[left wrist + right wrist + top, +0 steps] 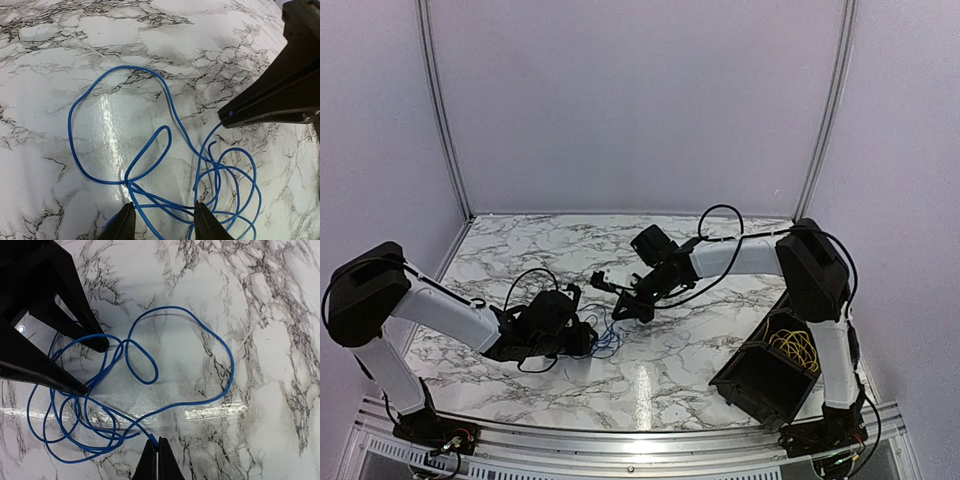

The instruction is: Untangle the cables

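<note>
Overhead; wrist close-ups sharing cables

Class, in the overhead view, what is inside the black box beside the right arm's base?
Yellow cables lie looped inside the black box. The right arm covers its far end, so anything else there cannot be seen.

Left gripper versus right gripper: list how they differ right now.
The left gripper has its jaws apart; the right gripper has them shut. The right gripper pinches one strand of the blue cable; the left gripper only straddles several strands of its tangle. Shared: both are black, two-fingered, and low over the table at that cable.
</note>
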